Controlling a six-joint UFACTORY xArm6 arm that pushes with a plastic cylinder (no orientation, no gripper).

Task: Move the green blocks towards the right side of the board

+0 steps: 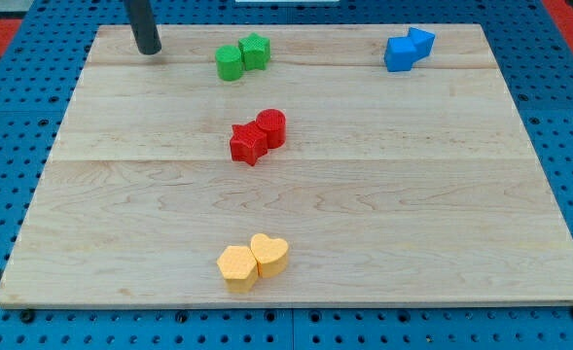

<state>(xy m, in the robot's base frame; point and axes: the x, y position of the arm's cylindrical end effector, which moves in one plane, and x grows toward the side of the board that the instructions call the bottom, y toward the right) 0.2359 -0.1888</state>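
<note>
Wooden board point(296, 209) on blue pegboard. No gripper on this rig, nothing grasped; just rod w/ my tip point(149, 51) near top-left corner, apart from all blocks.

Green pair: cylinder point(230, 63) touching star point(255, 51), top edge, left of centre. Tip sits to their left, prob. set up for a rightward push.

Blue pair point(408, 50) top-right, in the likely path. Red pair point(259, 135) centre; yellow pair point(253, 261) bottom edge.
</note>
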